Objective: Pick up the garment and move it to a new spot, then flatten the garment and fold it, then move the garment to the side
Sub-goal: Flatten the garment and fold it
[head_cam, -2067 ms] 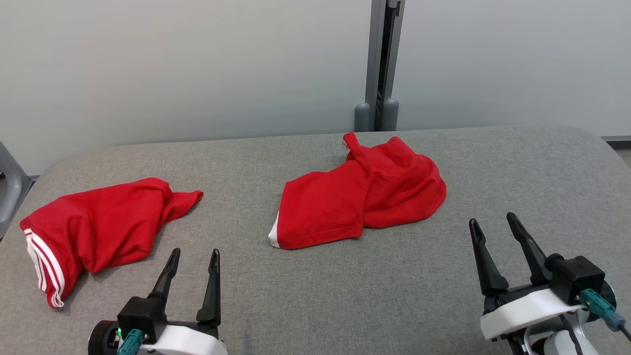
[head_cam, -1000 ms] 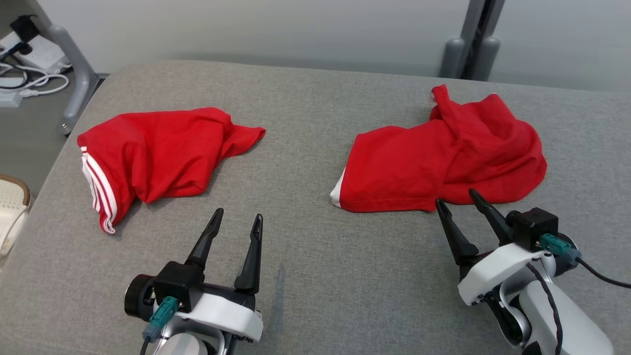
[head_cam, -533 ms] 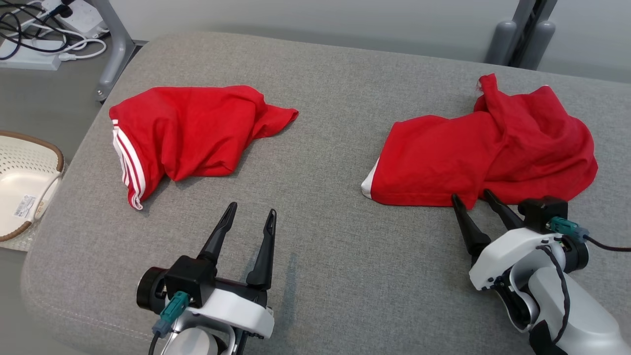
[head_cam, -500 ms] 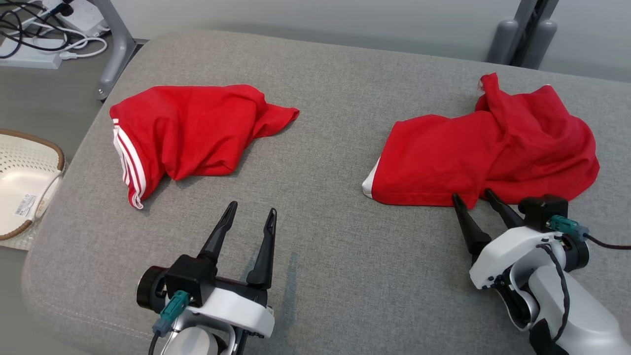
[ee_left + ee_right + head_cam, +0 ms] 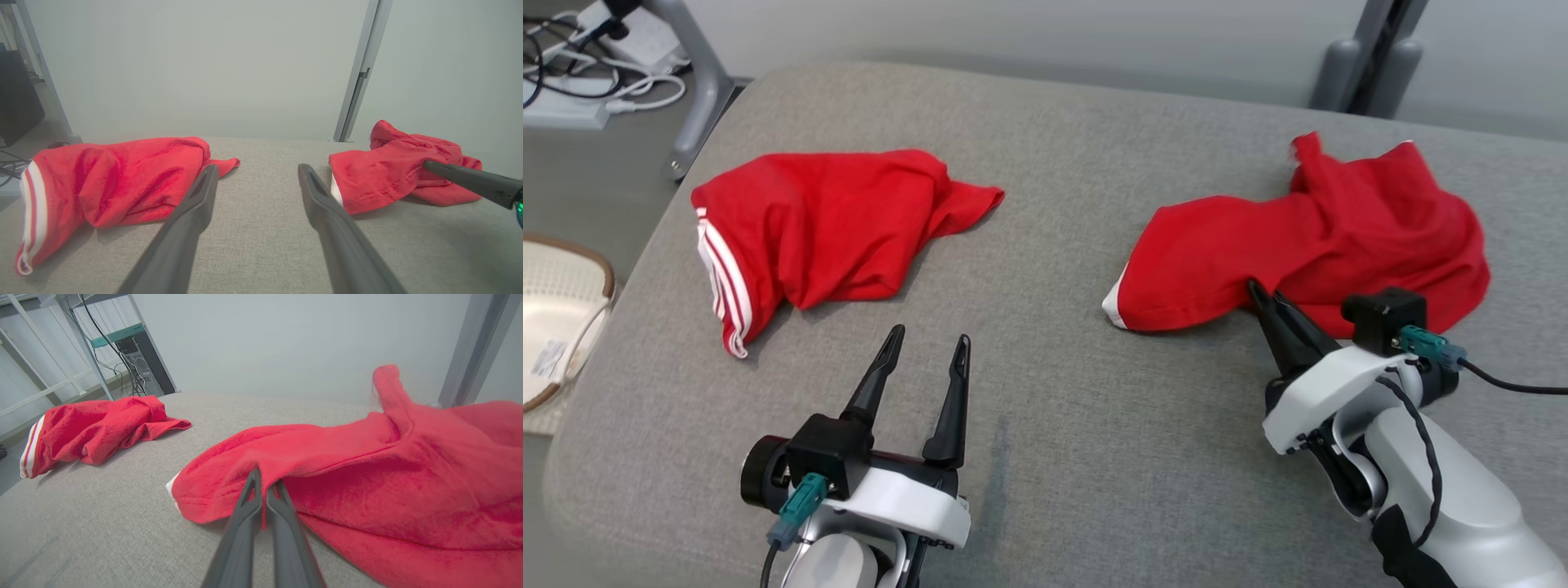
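At the near hem of the crumpled red fabric garment [image 5: 1339, 237], lying right of centre on the grey cloth surface [image 5: 1062, 392], the right gripper [image 5: 1259, 296] is pinched shut on a thin fold that could slip out when lifted, while the left gripper [image 5: 930, 336] gapes empty.

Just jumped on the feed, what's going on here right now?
The right gripper is shut on the near edge of the crumpled red garment, which lies on the right side of the grey fabric-covered surface and is not yet lifted clear. The left gripper is open and holds nothing, above bare surface. A second red garment with white stripes lies bunched on the left, untouched.
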Controlling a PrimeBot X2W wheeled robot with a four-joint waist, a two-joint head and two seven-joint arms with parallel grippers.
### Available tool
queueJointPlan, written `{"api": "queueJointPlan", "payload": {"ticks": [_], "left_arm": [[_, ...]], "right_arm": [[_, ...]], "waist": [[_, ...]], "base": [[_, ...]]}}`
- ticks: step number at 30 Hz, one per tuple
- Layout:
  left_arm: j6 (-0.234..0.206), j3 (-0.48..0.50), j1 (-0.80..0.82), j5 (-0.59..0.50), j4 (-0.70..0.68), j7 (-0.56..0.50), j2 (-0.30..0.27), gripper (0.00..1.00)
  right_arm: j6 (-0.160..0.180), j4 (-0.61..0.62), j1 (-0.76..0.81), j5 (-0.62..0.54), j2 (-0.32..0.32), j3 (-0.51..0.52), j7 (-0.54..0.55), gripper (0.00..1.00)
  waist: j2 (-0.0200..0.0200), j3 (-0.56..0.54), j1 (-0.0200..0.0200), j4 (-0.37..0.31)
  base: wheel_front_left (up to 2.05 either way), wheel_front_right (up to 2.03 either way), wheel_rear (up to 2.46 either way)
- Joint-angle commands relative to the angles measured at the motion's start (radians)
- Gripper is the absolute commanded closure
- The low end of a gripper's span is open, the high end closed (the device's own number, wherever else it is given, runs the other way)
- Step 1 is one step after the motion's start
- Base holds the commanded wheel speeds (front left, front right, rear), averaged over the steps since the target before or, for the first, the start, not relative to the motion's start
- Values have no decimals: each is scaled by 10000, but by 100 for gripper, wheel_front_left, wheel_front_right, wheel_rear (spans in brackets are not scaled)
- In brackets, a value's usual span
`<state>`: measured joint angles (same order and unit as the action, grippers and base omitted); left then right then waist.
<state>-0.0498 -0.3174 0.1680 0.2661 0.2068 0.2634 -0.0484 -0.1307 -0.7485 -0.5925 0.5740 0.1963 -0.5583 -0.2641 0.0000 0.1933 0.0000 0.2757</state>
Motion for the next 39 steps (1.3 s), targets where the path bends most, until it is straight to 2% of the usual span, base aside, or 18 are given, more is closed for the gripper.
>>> {"api": "queueJointPlan", "payload": {"ticks": [1,7,11,14,17,22,27,28,29,33,39], "left_arm": [[1,87,-75,23,25,5,-37,0],[18,323,-365,-18,72,5,-37,0],[9,481,-617,-36,63,5,-37,0],[3,595,-784,-51,12,5,-40,0],[22,623,-770,-62,-41,5,-36,0],[35,609,-736,22,-5,5,-36,0],[0,588,-690,48,14,5,-45,0],[22,564,-664,32,28,5,-42,0],[53,535,-629,6,42,5,-39,0],[53,514,-556,-16,81,5,-51,0],[117,501,-575,-66,113,5,-42,0]], "right_arm": [[-1,358,6,-52,44,-41,-5,100],[-1,1633,252,-137,163,-416,-5,100],[0,2330,666,131,638,-248,-5,100],[-1,2600,1157,361,1306,-98,-5,100],[-1,2619,1618,298,2051,267,75,100],[0,2444,2617,680,2792,1414,370,100],[-1,1761,3271,750,2695,2245,631,100],[-1,1523,3295,490,2728,2412,603,60],[0,1167,3318,289,2680,2566,682,0],[-1,627,3026,-402,2062,2599,684,0],[0,1414,2626,-585,1448,2475,164,0]], "waist": [[0,-325,0,-274],[0,-1101,0,-981],[0,-1514,0,-1527],[0,-1655,0,-1940],[0,-1647,0,-2272],[0,-1604,0,-2768],[0,-1575,0,-3097],[0,-1561,0,-3154],[0,-1547,0,-3199],[0,-1540,0,-3314],[0,-1609,0,-3320]], "base": [[0,0,0],[0,0,0],[0,0,0],[0,0,0],[0,0,0],[0,0,0],[0,0,0],[0,0,0],[0,0,0],[0,0,0],[0,0,0]]}}
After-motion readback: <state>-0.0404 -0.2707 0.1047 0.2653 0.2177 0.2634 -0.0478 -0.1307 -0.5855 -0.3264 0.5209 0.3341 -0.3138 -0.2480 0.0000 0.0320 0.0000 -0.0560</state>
